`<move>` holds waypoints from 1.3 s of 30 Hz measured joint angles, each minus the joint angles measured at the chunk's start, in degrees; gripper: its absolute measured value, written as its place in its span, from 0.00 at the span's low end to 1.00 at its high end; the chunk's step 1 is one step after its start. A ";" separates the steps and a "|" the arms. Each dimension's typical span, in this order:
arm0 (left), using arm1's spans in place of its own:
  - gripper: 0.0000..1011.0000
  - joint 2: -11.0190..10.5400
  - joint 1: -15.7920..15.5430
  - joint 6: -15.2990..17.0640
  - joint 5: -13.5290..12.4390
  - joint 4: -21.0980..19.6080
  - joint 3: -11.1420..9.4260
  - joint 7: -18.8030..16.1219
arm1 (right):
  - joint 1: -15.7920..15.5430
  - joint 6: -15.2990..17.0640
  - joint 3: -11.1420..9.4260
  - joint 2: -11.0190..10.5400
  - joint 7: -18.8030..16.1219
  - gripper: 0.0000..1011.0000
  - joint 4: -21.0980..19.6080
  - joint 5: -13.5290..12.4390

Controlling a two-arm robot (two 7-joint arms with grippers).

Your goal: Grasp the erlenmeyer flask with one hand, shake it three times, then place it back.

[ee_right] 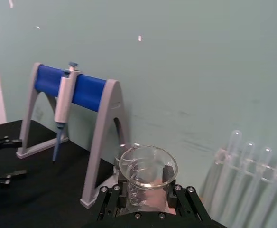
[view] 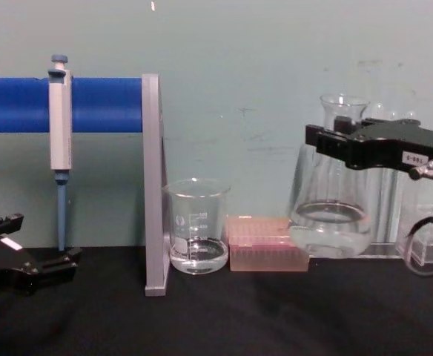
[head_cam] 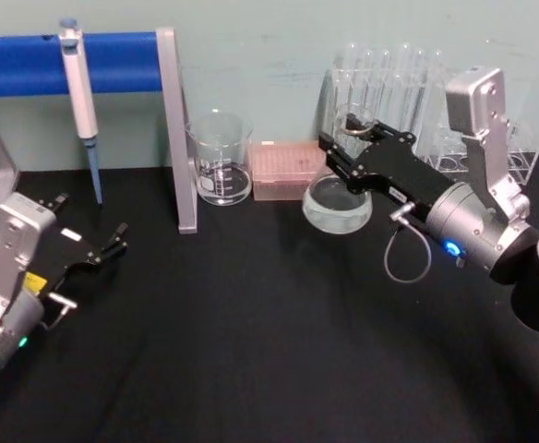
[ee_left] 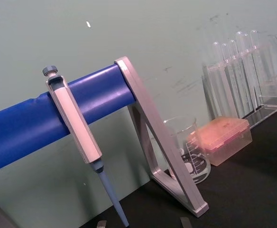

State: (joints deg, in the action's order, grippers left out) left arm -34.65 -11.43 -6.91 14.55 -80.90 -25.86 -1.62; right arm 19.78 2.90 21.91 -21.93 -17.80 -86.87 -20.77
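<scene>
Chest view is showing the right gripper (view: 338, 145) clamping the neck of the erlenmeyer flask (view: 330, 222), which is hanging just above the black table (view: 276, 319) beside the pink tip box (view: 267, 252). Grasping looks done; shaking I cannot judge, and placing back is remaining. Clear liquid is filling only the flask's bottom, and the beaker (view: 196, 230) is holding a little. The left gripper (head_cam: 115, 242) is resting at left, fingers apart, empty.
</scene>
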 joint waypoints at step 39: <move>0.99 0.00 0.00 0.00 0.00 0.00 0.00 0.00 | -1.95 1.85 2.24 0.56 -9.24 0.45 -3.16 -0.03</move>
State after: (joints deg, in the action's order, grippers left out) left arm -34.65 -11.43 -6.91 14.55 -80.90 -25.86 -1.62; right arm 17.84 4.75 24.15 -21.37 -27.04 -90.02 -20.80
